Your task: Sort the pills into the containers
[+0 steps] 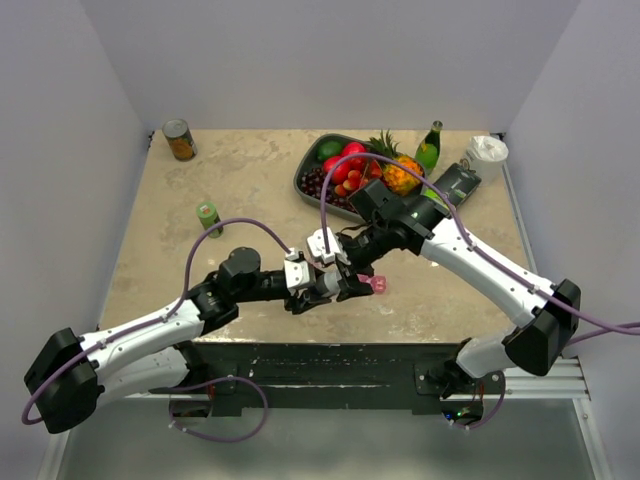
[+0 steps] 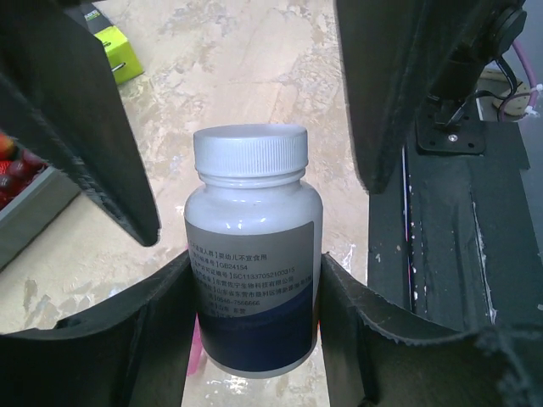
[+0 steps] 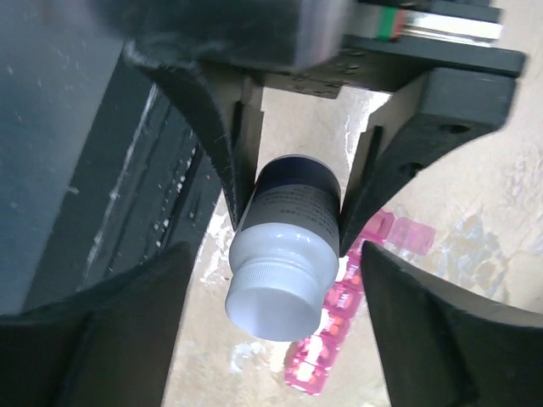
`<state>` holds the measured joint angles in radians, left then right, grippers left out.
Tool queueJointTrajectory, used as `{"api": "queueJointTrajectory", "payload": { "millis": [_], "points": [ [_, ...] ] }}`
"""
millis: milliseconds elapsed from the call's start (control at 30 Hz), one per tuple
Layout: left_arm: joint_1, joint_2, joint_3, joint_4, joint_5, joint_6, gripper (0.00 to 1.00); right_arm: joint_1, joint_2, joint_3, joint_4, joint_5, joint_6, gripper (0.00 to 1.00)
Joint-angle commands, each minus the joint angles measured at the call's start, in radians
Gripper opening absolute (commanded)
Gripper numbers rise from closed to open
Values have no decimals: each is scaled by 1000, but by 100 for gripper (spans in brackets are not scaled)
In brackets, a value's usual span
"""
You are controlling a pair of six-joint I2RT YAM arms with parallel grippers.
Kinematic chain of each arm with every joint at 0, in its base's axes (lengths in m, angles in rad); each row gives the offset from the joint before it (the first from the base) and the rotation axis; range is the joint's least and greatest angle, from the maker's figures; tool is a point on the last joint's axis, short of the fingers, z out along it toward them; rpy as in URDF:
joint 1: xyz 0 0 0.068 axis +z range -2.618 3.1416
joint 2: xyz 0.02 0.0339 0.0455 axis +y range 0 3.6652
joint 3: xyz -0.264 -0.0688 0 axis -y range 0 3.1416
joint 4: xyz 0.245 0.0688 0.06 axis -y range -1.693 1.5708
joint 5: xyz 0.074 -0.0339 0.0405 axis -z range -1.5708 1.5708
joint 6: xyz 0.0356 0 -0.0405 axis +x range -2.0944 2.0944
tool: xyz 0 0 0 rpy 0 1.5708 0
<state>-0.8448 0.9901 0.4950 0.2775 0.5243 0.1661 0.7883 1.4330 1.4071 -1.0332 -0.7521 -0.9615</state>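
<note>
A white pill bottle (image 2: 250,203) with a white cap (image 3: 270,301) and a dark blue band is held tilted above the table. My left gripper (image 2: 254,292) is shut on its lower body. My right gripper (image 3: 276,284) is open, with one finger (image 3: 110,339) on each side of the cap and gaps between them and it. Its fingers (image 2: 93,144) also show in the left wrist view. The pink containers strip (image 3: 327,339) lies on the table just under the bottle, with pills in some compartments. It also shows in the top view (image 1: 378,284). Both grippers meet at the front centre (image 1: 335,275).
A grey fruit tray (image 1: 310,185) with fruit, a green bottle (image 1: 430,145), a black device (image 1: 455,183) and a white object (image 1: 487,155) stand at the back right. A can (image 1: 180,140) and a small green can (image 1: 208,217) stand at the left. The black front rail (image 1: 330,355) runs close by.
</note>
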Motion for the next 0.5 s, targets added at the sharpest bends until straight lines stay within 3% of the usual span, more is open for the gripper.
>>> {"api": "queueJointTrajectory", "payload": {
  "millis": [0,67,233,333,467],
  "points": [
    [6,-16,-9,60,-4,-14,0,-35,-37,55,117,-33,226,87],
    [6,-24,-13,51,-32,-17,0,-92,-45,67,142,-70,363,93],
    [6,-38,-12,51,-95,-33,0,-126,-72,29,243,-32,729,95],
    [4,-34,-7,51,-116,-43,0,-126,-88,-6,277,62,849,95],
    [6,-36,-4,51,-145,-57,0,-124,-100,-49,298,100,873,91]
  ]
}}
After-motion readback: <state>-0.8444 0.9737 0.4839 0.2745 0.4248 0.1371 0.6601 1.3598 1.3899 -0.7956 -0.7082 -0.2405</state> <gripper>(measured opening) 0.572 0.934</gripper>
